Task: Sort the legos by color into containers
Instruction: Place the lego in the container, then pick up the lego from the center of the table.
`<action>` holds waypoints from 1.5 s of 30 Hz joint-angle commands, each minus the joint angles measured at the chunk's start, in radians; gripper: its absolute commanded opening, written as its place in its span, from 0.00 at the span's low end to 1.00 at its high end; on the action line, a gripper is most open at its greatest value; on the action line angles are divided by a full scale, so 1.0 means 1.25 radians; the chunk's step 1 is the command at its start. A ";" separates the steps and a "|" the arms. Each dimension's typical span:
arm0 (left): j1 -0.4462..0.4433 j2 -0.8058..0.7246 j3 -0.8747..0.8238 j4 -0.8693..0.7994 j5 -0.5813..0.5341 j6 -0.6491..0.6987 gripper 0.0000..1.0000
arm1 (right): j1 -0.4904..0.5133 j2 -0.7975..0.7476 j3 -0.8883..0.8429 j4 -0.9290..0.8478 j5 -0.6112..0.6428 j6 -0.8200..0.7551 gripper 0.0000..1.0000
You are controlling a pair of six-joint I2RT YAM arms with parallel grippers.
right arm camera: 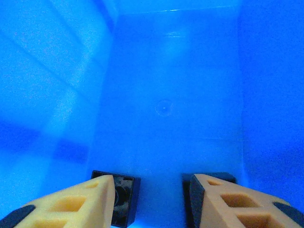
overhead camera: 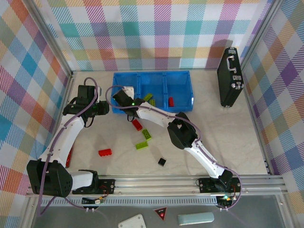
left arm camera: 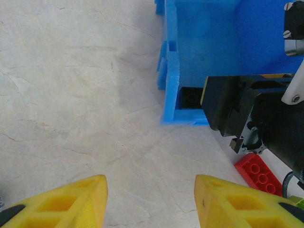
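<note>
Left gripper (left arm camera: pixel 149 184) hangs over the tabletop (left arm camera: pixel 71 95) just off the blue tray's (overhead camera: pixel 178 80) left wall, claw wide and empty. We see the right gripper (right arm camera: pixel 151 180) down in the left compartment (right arm camera: pixel 164 108), claw parted, nothing between, black legos (right arm camera: pixel 126 194) beside its fingers. A red lego (overhead camera: pixel 105 152) and a lime lego (overhead camera: pixel 141 145) lie toward the tabletop's near edge.

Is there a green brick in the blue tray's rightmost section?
No: in the blue tray, that section holds a red brick; the green bricks lie in the middle one.
</note>
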 commanded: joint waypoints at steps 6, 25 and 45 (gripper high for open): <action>0.013 -0.008 -0.007 0.006 0.015 -0.007 0.51 | 0.002 -0.062 0.026 -0.021 -0.038 -0.029 0.47; 0.014 0.003 -0.002 -0.004 0.009 0.001 0.51 | 0.004 -0.205 -0.045 -0.196 -0.301 -0.115 0.48; 0.014 0.029 0.010 -0.024 0.020 0.005 0.52 | 0.003 -0.401 -0.310 -0.420 -0.341 -0.194 0.50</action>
